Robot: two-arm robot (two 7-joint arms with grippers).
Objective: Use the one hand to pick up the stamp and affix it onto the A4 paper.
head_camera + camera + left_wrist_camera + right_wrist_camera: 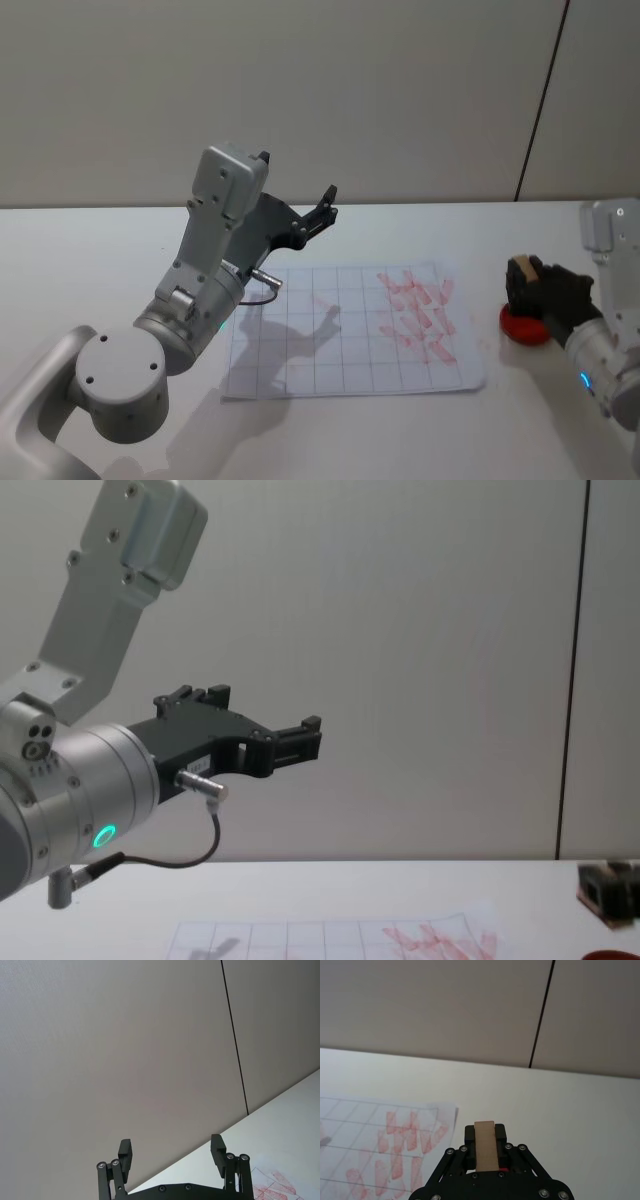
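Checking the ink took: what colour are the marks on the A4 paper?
Red, across the right part of the A4 paper; clearest in the head view.

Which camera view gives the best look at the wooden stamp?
The right wrist view: the stamp stands large and central, clamped in the right gripper. The head view shows it small at the right, over a red pad. In the chest view it is too unclear to tell; the left wrist view faces the wall.
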